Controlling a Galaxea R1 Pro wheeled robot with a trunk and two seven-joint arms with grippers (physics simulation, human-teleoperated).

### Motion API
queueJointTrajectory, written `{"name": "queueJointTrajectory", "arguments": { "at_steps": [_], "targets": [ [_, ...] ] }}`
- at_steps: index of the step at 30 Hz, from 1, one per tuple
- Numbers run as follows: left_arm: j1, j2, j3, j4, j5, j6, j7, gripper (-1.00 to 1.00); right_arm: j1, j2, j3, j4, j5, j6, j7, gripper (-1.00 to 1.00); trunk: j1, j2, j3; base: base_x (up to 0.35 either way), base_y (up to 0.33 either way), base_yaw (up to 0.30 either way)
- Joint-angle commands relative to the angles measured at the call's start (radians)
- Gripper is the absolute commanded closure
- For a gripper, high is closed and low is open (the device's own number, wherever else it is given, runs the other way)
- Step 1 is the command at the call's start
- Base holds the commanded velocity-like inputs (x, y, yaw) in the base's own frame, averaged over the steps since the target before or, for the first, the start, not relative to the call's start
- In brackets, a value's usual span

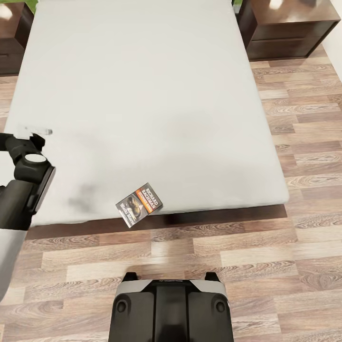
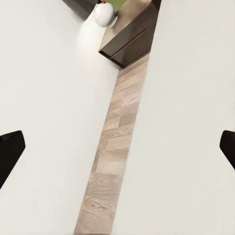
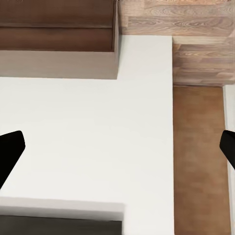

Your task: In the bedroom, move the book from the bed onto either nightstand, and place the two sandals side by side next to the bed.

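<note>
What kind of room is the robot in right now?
Most likely a bedroom: a large bed with a pale mattress, a dark wooden nightstand beside its head, and a wood-plank floor.

We see the book (image 1: 139,204) lying on the bed (image 1: 142,95) at its near edge, partly overhanging the floor (image 1: 266,256), to the right of and nearer than our left end effector (image 1: 35,130), which hangs over the bed's left side. One nightstand (image 1: 289,26) stands far right beyond it, another nightstand (image 1: 13,35) far beyond it to the left.
</note>
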Motion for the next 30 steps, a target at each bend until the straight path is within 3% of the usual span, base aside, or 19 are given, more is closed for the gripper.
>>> {"name": "queueJointTrajectory", "arguments": {
  "at_steps": [1, 2, 4, 10, 14, 15, 17, 18, 22, 28, 30],
  "targets": [
    [0.000, 0.017, 0.018, 0.002, -0.008, 0.007, -0.013, -1.00, 0.001, 0.000, -0.009, -0.002, 0.008, -0.002, 0.003, -1.00, 0.000, -0.001, -0.001, 0.000, 0.000, 0.000],
    [0.000, 0.017, 0.018, 0.002, -0.008, 0.007, -0.013, -1.00, 0.001, 0.000, -0.009, -0.002, 0.008, -0.002, 0.003, -1.00, 0.000, -0.001, -0.001, 0.000, 0.000, 0.000],
    [0.001, 0.047, 0.063, 0.007, -0.013, 0.003, -0.042, -1.00, 0.001, -0.001, -0.009, -0.003, 0.008, -0.002, 0.003, -1.00, 0.000, -0.001, -0.001, 0.000, 0.000, 0.000],
    [0.003, 0.090, 0.118, 0.023, -0.017, -0.017, -0.091, -1.00, 0.001, -0.001, -0.009, -0.004, 0.008, -0.002, 0.003, -1.00, 0.000, -0.001, -0.001, 0.000, 0.000, 0.000],
    [0.004, 0.156, 0.154, 0.062, -0.018, -0.051, -0.141, -1.00, 0.001, -0.001, -0.009, -0.005, 0.008, -0.002, 0.004, -1.00, 0.000, -0.001, -0.001, 0.000, 0.000, 0.000],
    [0.004, 0.156, 0.154, 0.062, -0.018, -0.051, -0.141, -1.00, 0.001, -0.001, -0.009, -0.005, 0.008, -0.002, 0.004, -1.00, 0.000, -0.001, -0.001, 0.000, 0.000, 0.000],
    [0.005, 0.193, 0.164, 0.090, -0.016, -0.068, -0.155, -1.00, 0.001, -0.001, -0.009, -0.005, 0.008, -0.002, 0.004, -1.00, 0.000, -0.001, -0.001, 0.000, 0.000, 0.000],
    [0.005, 0.193, 0.164, 0.090, -0.016, -0.068, -0.155, -1.00, 0.001, -0.001, -0.009, -0.005, 0.008, -0.002, 0.004, -1.00, 0.000, -0.001, -0.001, 0.000, 0.000, 0.000],
    [0.005, 0.246, 0.174, 0.150, -0.016, -0.116, -0.173, -1.00, 0.001, -0.002, -0.009, -0.006, 0.009, -0.002, 0.004, -1.00, 0.000, -0.001, -0.001, 0.000, 0.000, 0.000],
    [0.007, 0.276, 0.177, 0.201, -0.018, -0.169, -0.193, -1.00, 0.001, -0.002, -0.009, -0.008, 0.009, -0.002, 0.004, -1.00, 0.000, -0.001, -0.001, 0.000, 0.000, 0.000],
    [0.007, 0.298, 0.179, 0.253, -0.019, -0.203, -0.215, -1.00, 0.001, -0.002, -0.009, -0.013, 0.009, -0.002, 0.004, -1.00, 0.000, -0.001, -0.001, 0.000, 0.000, 0.000]
  ]
}}
